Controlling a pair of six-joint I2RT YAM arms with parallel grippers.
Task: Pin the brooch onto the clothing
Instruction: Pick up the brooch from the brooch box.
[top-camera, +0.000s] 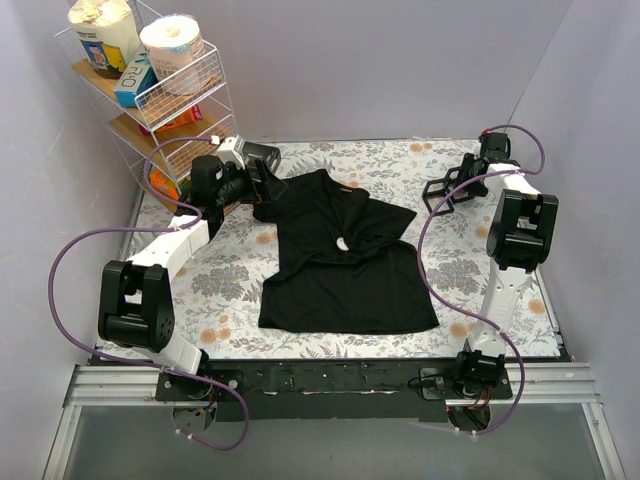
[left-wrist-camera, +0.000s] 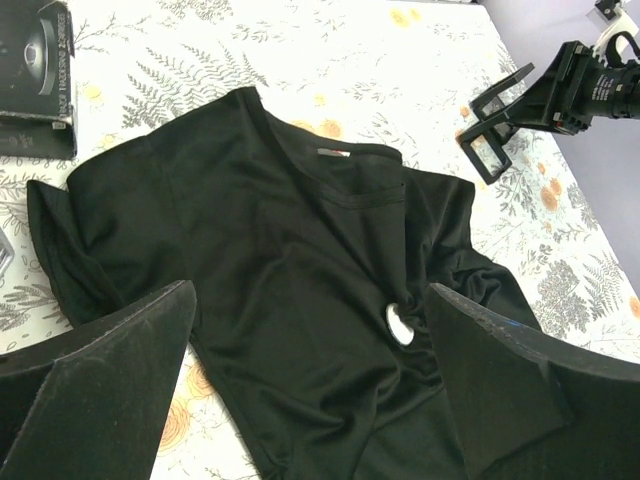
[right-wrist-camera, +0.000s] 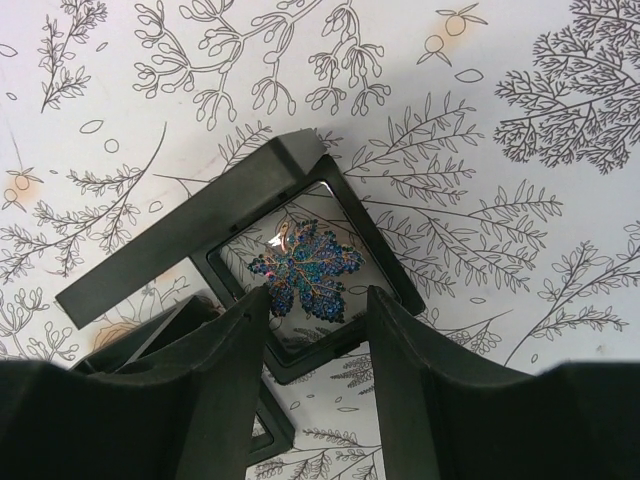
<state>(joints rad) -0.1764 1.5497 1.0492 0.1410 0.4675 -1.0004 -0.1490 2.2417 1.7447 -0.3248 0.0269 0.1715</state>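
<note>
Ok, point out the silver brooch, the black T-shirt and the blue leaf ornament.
silver brooch (left-wrist-camera: 400, 325): left wrist view, its shiny face.
black T-shirt (left-wrist-camera: 250, 230): left wrist view, chest fabric.
blue leaf ornament (right-wrist-camera: 303, 272): right wrist view, leaf centre.

Bright even light, soft shadows; small silver metallic brooch (left-wrist-camera: 399, 324) blown out, jaws at 6 o'clock blurred.

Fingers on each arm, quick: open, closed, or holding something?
Left gripper: fingers wide open above the black short-sleeved T-shirt, holding nothing.
Right gripper: fingers apart over a small black square frame box; no grip visible.
</note>
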